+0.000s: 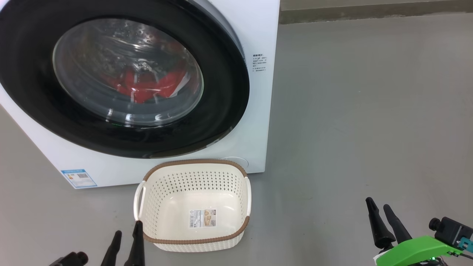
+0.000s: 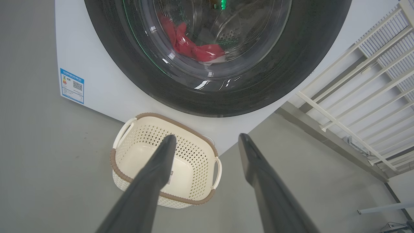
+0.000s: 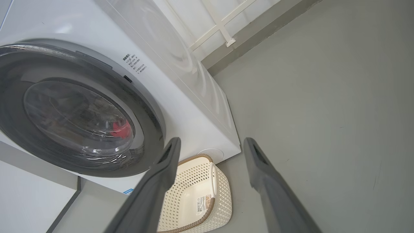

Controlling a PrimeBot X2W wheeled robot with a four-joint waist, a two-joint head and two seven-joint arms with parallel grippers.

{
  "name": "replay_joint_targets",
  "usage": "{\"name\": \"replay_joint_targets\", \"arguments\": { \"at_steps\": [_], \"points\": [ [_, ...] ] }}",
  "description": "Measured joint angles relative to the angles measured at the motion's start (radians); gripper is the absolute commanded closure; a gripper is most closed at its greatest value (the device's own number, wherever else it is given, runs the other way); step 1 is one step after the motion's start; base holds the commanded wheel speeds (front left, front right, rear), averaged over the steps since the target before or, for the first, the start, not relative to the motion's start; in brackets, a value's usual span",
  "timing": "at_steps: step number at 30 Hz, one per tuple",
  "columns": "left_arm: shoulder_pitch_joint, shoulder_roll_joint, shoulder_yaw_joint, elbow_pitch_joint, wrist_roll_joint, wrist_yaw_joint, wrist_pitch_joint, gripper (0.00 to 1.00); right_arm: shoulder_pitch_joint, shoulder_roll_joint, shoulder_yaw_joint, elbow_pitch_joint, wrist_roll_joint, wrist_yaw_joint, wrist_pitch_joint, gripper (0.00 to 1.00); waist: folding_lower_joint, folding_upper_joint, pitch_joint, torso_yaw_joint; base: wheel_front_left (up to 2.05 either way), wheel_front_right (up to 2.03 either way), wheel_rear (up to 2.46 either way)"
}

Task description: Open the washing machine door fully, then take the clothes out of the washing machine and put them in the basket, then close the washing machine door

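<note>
Nothing's started yet, so here's how it sits from my seat.

Far left is the washer (image 1: pixel 258 37), which fills most of that side, with a blue sticker (image 1: pixel 78 178) low on its front. The door (image 1: pixel 221 111) looks shut flush against it, so step one is not done. The clothes (image 1: pixel 147 83) are a red heap behind the glass, low in the drum where they've slumped, and I can't get at them until the door swings.

My left gripper (image 1: pixel 128 228) hangs near me at the lower left, jaws spread wide and holding nothing. One fingertip sits just beside the near-left corner of the basket (image 1: pixel 196 164). I can't tell if it's touching.

The basket is on the floor (image 1: pixel 351 111), tucked right against the washer's foot under the door's lower right. I think that spot makes sense: it's a short drop from drum to basket. My worry is that the door might sweep over it.

Over on the right, my right gripper (image 1: pixel 377 204) is well apart from everything, low and near me, jaws also spread with nothing between them. The door's right edge shows a slight gap from the white front, so I'd guess it opens there. That would make the right arm the natural one to hook it.
</note>
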Motion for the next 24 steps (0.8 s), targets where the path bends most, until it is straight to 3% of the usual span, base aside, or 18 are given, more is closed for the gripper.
{"name": "replay_joint_targets", "arguments": {
  "at_steps": [24],
  "points": [
    [0.020,0.025,-0.052,-0.046,0.272,0.058,-0.068,0.00,0.014,-0.021,0.030,0.003,-0.201,0.000,-0.070,0.00,0.0000,0.0000,-0.001,0.005,0.00,0.00,0.00]
  ]
}}
